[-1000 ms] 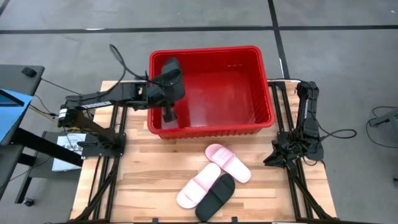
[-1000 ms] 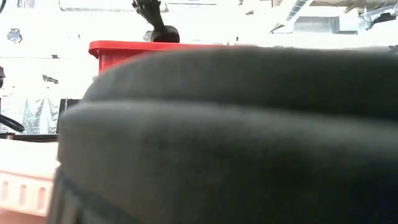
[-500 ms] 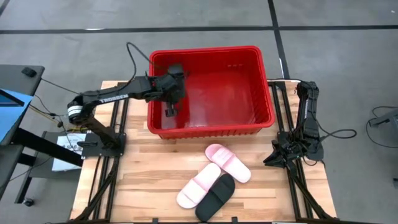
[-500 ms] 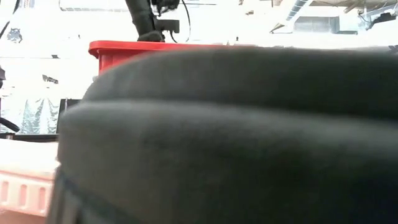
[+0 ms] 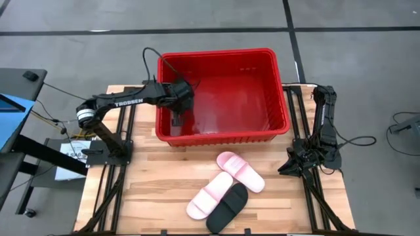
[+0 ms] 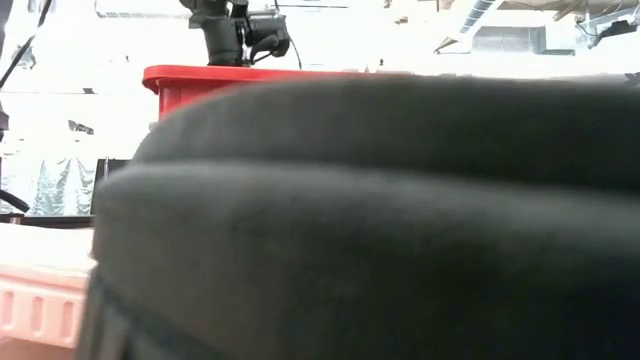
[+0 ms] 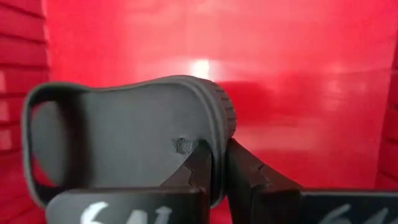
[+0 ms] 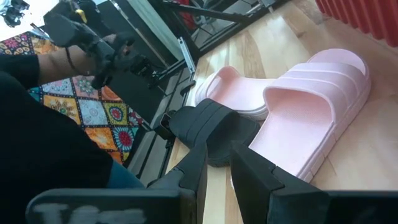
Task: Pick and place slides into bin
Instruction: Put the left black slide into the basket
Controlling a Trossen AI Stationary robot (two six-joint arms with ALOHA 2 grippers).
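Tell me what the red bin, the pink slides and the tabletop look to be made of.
The bin looks like glossy moulded plastic: its floor shows a bright glare and the walls are ribbed. The pink slides look like matte foam or soft rubber, moulded in one piece with ridged straps; which cannot be told. The tabletop looks like pale wood planks, with visible grain and seams.

Four slides in all, two black and two pale pink. One black slide (image 7: 124, 143) is pinched between the nearly closed jaws of the left gripper (image 7: 219, 163), inside the one red bin (image 5: 223, 95). Three slides lie on the worktop (image 5: 151, 177), well apart from those jaws: a pink slide (image 5: 240, 171), a second pink slide (image 5: 209, 195) and a second black slide (image 5: 227, 207). Two robot arms; the right gripper (image 8: 216, 163) is parked over the right side of the worktop.
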